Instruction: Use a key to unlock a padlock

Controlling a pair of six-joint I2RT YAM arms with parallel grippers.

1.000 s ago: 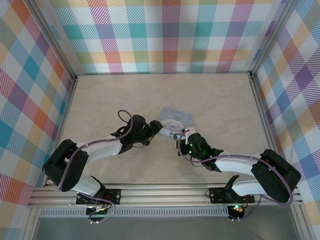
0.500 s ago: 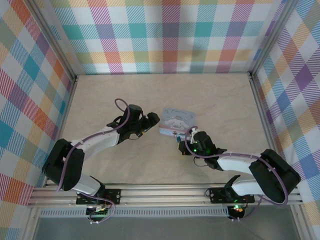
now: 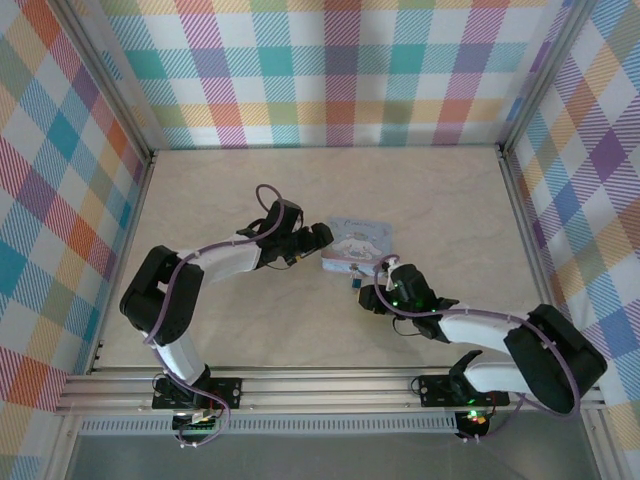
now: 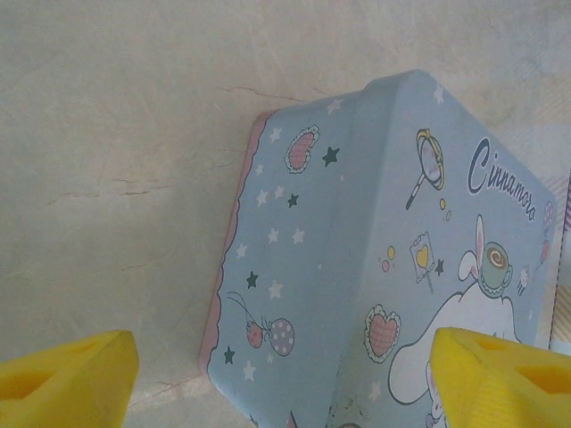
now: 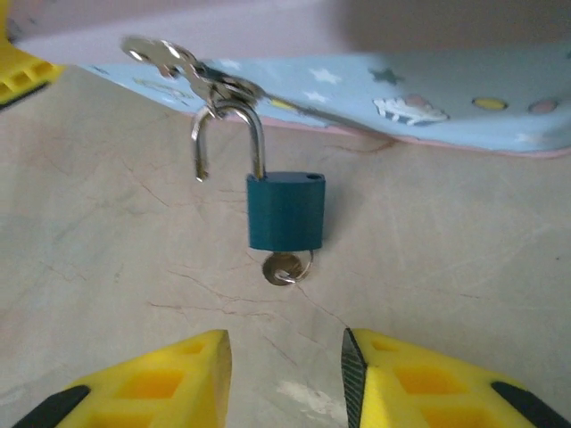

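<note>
Swinging round since a second ago, my left claw (image 3: 318, 238) now sits just beside the left edge of the light-blue tin (image 4: 357, 259), fingers spread wide and holding nothing. At the tin's near edge the padlock (image 5: 285, 212) lies on the surface (image 5: 446, 267), its open shackle hooked to the tin's clasp, the key (image 5: 284, 268) at its base. My right claw (image 5: 285, 374), clenched a moment ago, has let go, fingers parted just short of the key.
</note>
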